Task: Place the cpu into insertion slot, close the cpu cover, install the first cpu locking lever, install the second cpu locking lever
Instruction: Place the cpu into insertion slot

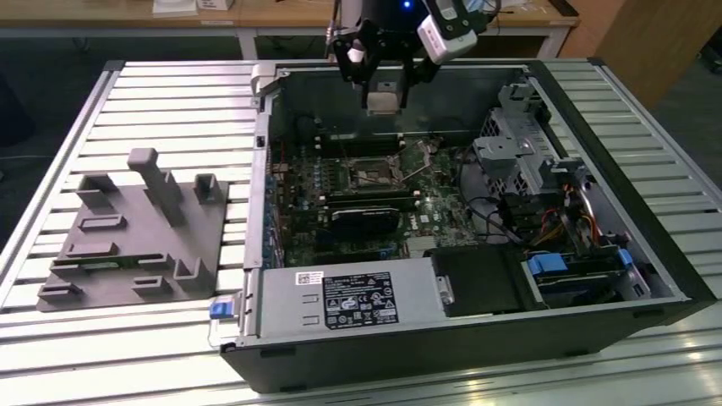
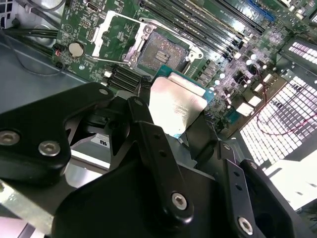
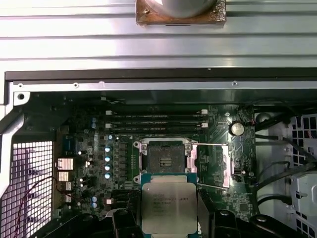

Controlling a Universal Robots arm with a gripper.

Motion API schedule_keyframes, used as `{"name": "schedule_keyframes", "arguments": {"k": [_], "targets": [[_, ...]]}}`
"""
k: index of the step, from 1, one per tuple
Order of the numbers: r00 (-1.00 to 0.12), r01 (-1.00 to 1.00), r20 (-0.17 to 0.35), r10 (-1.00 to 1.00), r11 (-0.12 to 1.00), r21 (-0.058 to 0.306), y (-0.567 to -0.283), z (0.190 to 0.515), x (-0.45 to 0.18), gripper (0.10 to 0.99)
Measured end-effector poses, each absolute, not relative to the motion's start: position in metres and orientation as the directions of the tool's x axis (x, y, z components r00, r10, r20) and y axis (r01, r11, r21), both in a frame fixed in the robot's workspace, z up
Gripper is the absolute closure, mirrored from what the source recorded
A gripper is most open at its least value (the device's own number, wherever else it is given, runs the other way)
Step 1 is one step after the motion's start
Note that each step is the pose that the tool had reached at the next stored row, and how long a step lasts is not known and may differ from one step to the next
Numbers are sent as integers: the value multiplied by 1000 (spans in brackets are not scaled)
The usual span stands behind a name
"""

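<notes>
Ext. view's left: grey fixture (image 1: 135, 228) on the table (image 1: 169, 93). Mid: open PC case (image 1: 451, 347), insertion slot (image 1: 367, 172) unfilled, cpu cover (image 3: 213, 163) swung open beside it. I've got the hand (image 1: 384, 95) hanging near the case's far wall, clamped on the cpu (image 1: 384, 103) by two opposite edges. Slot lies below the hand and nearer that camera. In the first wrist view cpu sits square w/ it, its edge right at the slot's near rim.

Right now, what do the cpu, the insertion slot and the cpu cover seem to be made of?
The cpu: metal top, pale satin silver, catching glare; teal-green board edge beneath. The insertion slot: dark matte centre, probably plastic with fine contacts, in a silvery metal rim. The cpu cover: thin sheet metal, probably steel, bright and reflective, lying open.
</notes>
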State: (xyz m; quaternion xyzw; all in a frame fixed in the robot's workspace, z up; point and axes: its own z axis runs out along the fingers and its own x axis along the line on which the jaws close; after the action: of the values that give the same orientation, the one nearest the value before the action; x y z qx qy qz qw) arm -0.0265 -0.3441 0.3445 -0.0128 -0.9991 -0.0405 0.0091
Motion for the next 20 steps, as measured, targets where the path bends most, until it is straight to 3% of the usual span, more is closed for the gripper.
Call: {"name": "schedule_keyframes", "arguments": {"k": [20], "targets": [[-1000, 26, 19, 25, 998, 63, -344, 330, -26, 545]]}}
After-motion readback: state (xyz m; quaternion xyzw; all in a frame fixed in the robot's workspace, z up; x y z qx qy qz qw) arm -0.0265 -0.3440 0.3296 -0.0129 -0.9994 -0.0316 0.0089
